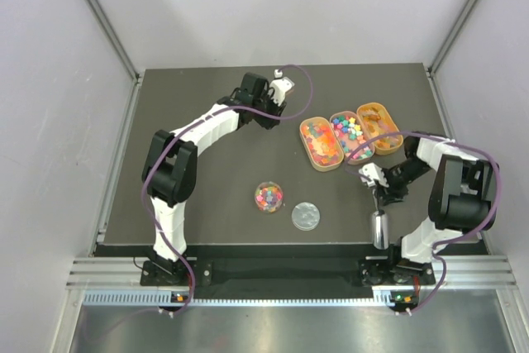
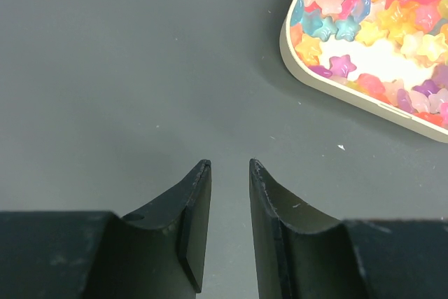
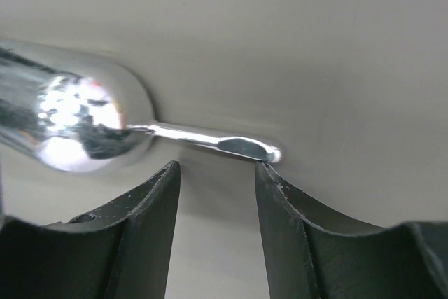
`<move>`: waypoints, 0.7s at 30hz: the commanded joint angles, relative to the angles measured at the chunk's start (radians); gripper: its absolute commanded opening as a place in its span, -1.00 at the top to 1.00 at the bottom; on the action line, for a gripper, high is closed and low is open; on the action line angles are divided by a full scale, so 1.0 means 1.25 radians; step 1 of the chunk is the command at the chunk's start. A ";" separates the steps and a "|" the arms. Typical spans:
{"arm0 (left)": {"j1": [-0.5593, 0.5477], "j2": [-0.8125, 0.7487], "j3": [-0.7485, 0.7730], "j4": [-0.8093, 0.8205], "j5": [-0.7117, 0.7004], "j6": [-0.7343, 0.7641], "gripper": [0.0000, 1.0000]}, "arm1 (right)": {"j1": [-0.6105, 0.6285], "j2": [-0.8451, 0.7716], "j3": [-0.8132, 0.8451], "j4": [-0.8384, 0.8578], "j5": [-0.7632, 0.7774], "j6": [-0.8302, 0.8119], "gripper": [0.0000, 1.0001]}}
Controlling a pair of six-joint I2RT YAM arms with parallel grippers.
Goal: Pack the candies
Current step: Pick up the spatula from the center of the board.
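Note:
The candies [image 1: 350, 131] fill three oval tan trays [image 1: 338, 167] at the right of the dark table. More candies lie in a small round cup [image 1: 268, 197] near the front centre. In the left wrist view, star-shaped candies [image 2: 371, 26] show in a tray [image 2: 329, 83] at the upper right. My left gripper [image 1: 276, 116] [image 2: 229, 164] hovers left of the trays, open by a narrow gap, nothing between its fingers. My right gripper [image 1: 381, 191] [image 3: 217, 166] stands open just short of the metal scoop's handle [image 3: 210, 139]. Its right fingertip [image 3: 262, 169] is at the handle's end.
A round clear lid [image 1: 305, 216] lies beside the cup. The metal scoop [image 1: 380, 226] lies near the table's front right edge, its bowl [image 3: 77, 124] toward the front. White walls enclose the table on three sides.

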 commanded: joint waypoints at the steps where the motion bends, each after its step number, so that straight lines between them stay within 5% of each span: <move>1: -0.003 -0.001 0.021 0.019 -0.004 0.008 0.33 | 0.008 -0.001 0.021 0.059 -0.059 -0.413 0.07; 11: -0.003 0.016 0.036 0.023 -0.001 0.004 0.33 | -0.060 -0.014 0.098 -0.025 -0.082 -0.611 0.08; 21: 0.014 0.007 0.046 0.026 -0.011 -0.004 0.35 | 0.057 -0.018 0.150 -0.108 -0.082 -0.613 0.07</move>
